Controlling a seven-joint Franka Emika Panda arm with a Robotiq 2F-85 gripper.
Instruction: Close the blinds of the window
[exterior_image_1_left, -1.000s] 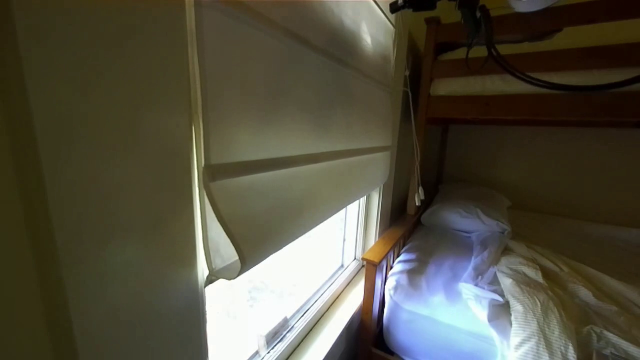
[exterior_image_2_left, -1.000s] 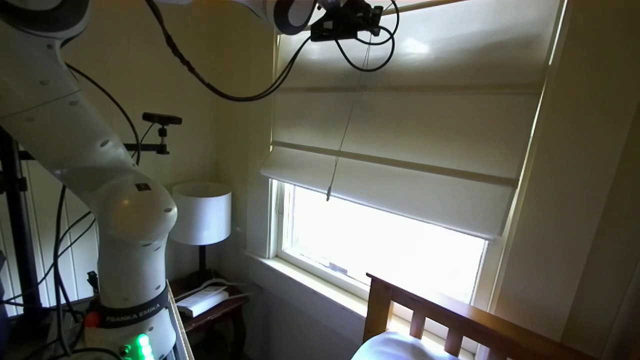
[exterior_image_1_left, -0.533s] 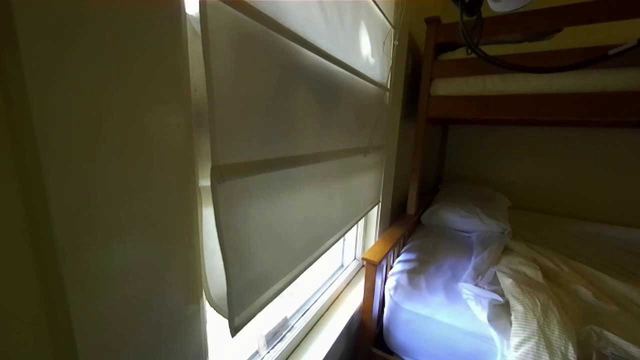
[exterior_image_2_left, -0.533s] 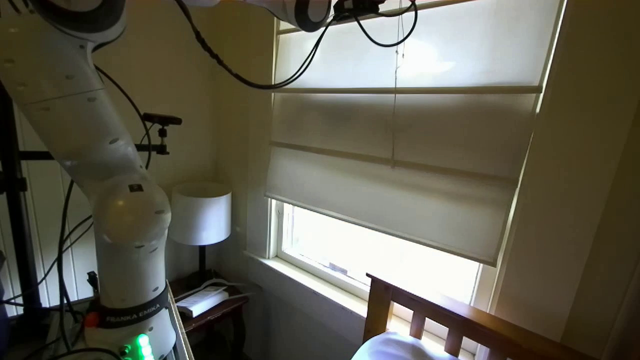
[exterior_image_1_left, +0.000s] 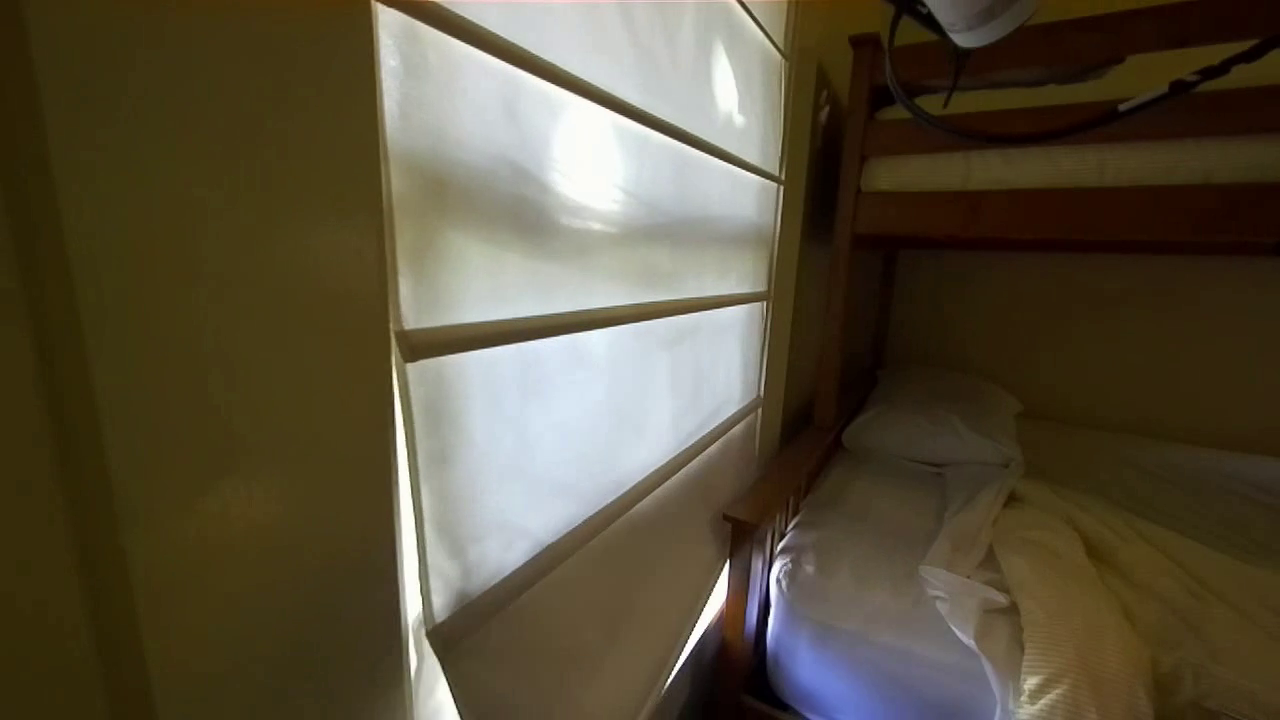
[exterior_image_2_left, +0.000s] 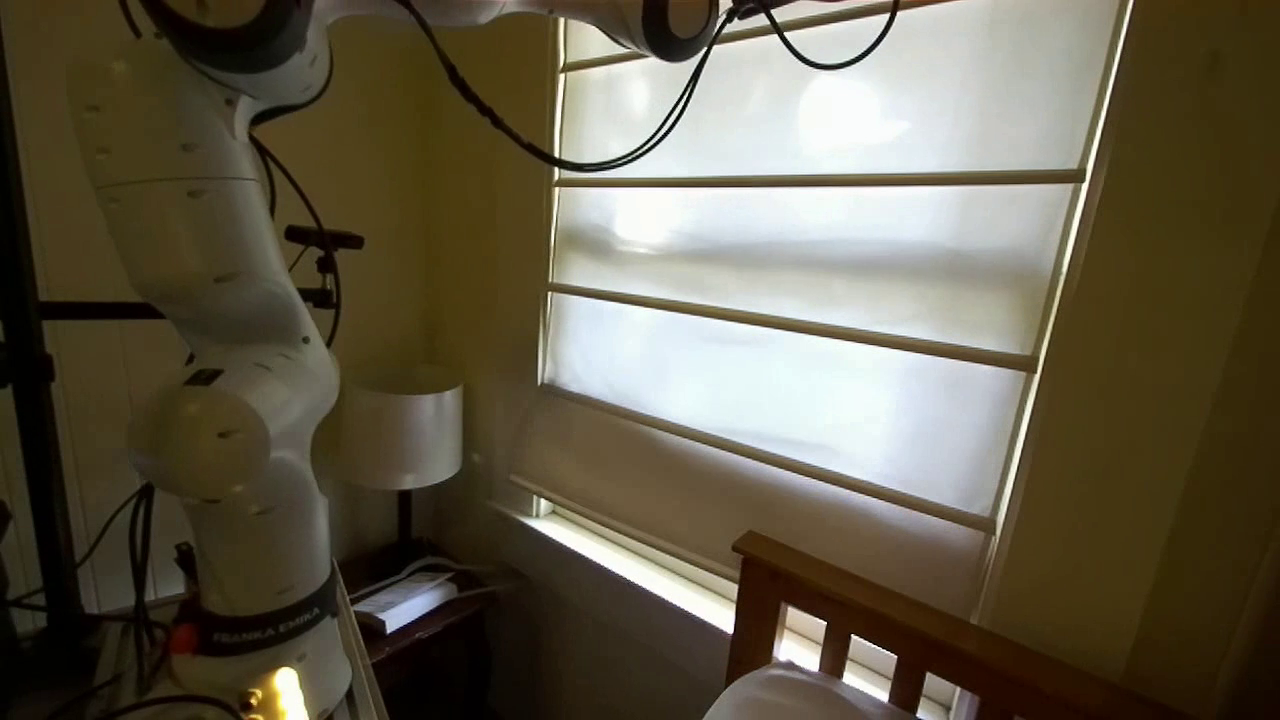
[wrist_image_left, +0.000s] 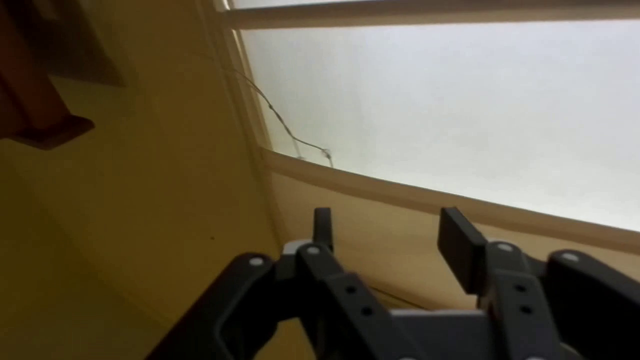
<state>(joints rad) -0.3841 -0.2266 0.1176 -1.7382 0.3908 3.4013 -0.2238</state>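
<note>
The window (exterior_image_2_left: 640, 567) is covered except for a bright strip along its foot, near six o'clock in an exterior view. Over it the blinds (exterior_image_2_left: 790, 250) spread from twelve round to four o'clock, seams running roughly nine to three, hem hanging just above the strip; closing looks nearly done. The arm (exterior_image_2_left: 220, 240) stands at nine o'clock, its working end cut off at the top edge, so the hem lies at about six o'clock from it. In the wrist view the tool (wrist_image_left: 384, 227) has its fingers spread well apart, with no hold on anything that I can see; its distance from the fabric cannot be judged. The pull cord (wrist_image_left: 280, 120) lies at half past ten from the tool, its long axis pointing towards it, the nearer end apart from the fingers. Another pull, I judge, would take the tool that way; otherwise it need only back off.
</note>
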